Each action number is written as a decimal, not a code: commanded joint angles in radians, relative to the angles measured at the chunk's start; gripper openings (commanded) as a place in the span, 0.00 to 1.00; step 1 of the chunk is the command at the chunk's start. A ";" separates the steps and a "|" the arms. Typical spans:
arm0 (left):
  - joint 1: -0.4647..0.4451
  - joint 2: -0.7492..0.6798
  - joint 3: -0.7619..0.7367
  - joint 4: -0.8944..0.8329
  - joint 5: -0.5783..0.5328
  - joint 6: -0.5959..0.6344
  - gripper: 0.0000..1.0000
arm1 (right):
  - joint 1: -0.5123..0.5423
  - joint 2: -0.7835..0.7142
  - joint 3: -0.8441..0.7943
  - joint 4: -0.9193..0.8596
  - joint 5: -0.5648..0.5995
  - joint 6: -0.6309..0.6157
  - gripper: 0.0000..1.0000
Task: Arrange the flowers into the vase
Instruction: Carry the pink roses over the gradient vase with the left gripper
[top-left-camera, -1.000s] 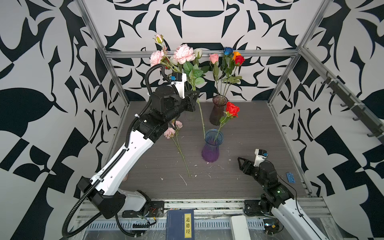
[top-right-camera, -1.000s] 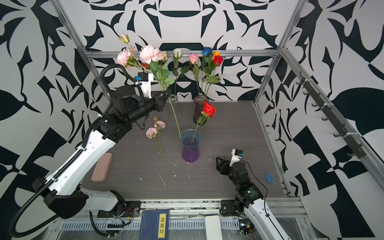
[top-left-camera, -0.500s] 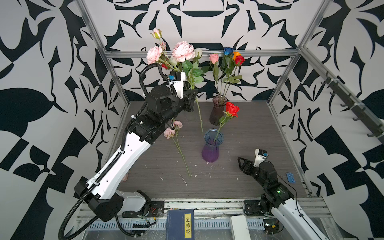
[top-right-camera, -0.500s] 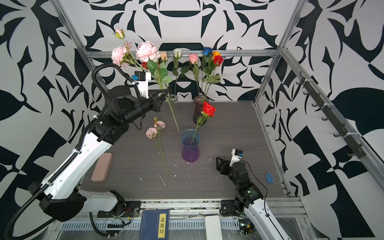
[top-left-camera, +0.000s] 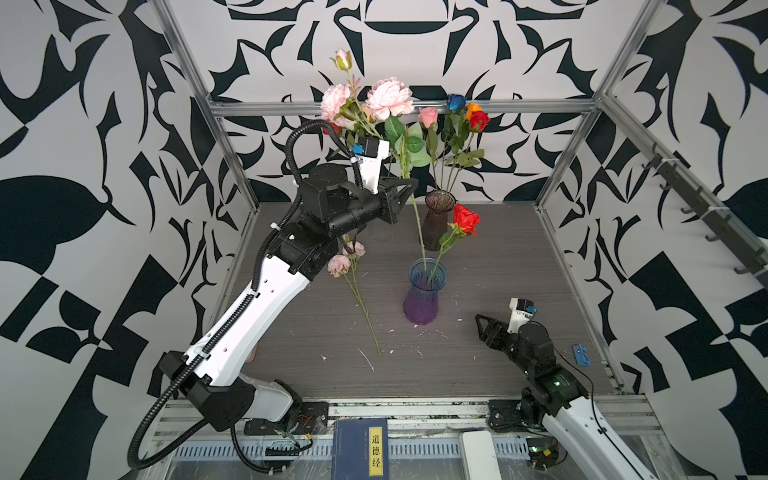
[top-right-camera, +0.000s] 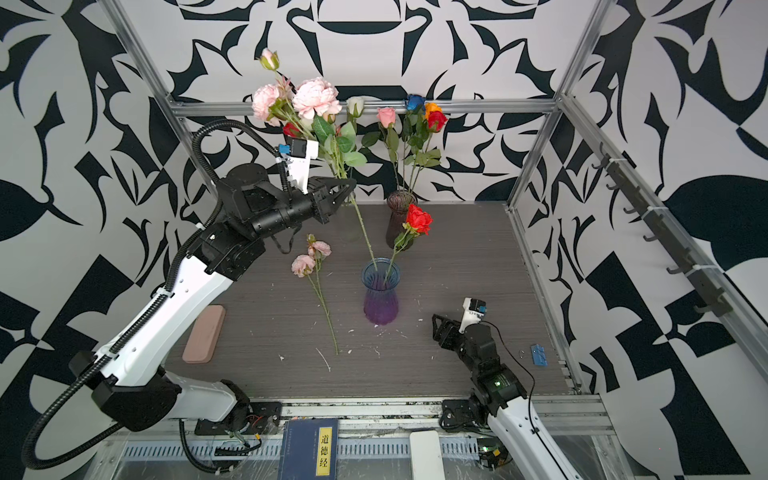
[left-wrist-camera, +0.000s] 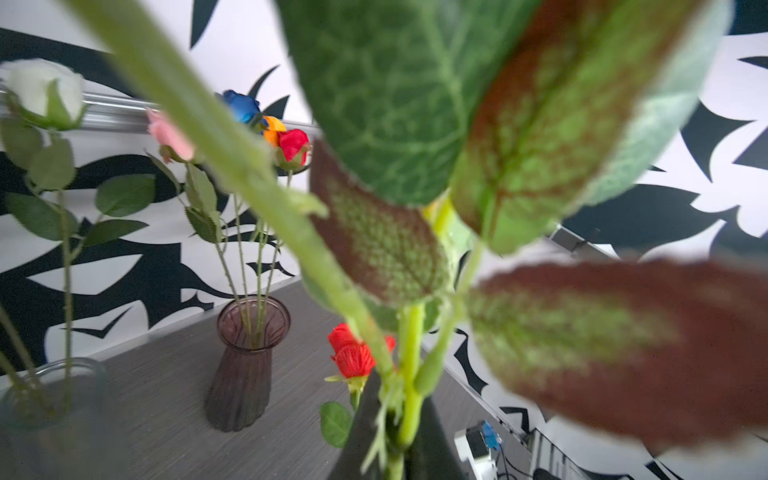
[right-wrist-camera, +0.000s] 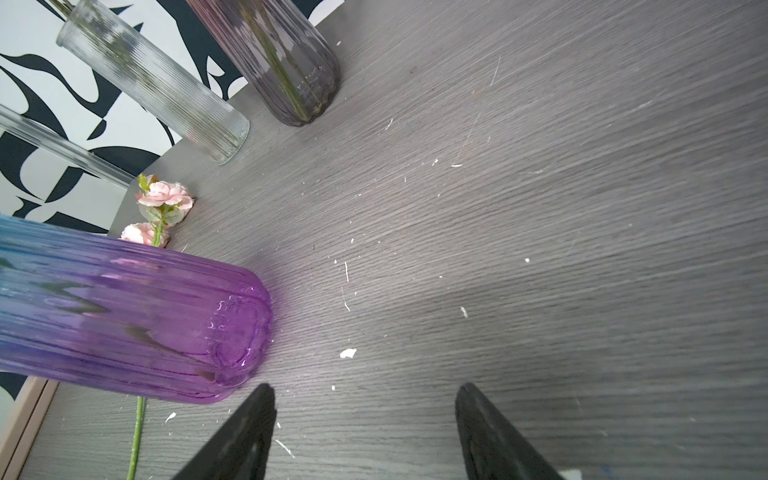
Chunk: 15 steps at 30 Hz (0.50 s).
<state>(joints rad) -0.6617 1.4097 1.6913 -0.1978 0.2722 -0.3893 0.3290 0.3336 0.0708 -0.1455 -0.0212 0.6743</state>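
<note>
- Walls (top-left-camera: 75, 124): white w/ big black leaf-like shapes, on back + both sides.
- Alu frame (top-left-camera: 519, 107): crossbar along back wall, slanted posts at the corners.
- Tabletop (top-left-camera: 519, 291): dark grey wood grain, small white flecks (right-wrist-camera: 348, 353) scattered about.
- Hook rail (top-left-camera: 715, 216): on right-side wall, dark hooks.
- Light: bright, even; shadows soft.

A loose sprig (top-left-camera: 338, 265) lies left of the front vase (top-left-camera: 420, 305), the rear vase (top-left-camera: 434, 226) behind it.
</note>
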 joint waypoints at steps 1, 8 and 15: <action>-0.004 0.003 0.001 0.064 0.070 -0.027 0.00 | 0.004 0.003 0.000 -0.026 0.014 -0.001 0.72; -0.023 -0.006 -0.118 0.131 0.065 -0.041 0.00 | 0.004 0.008 0.000 -0.023 0.012 0.000 0.72; -0.039 0.011 -0.227 0.180 0.032 -0.033 0.00 | 0.003 0.007 0.000 -0.023 0.012 0.000 0.72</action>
<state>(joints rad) -0.6949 1.4166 1.4864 -0.0879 0.3145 -0.4217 0.3290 0.3351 0.0708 -0.1452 -0.0212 0.6743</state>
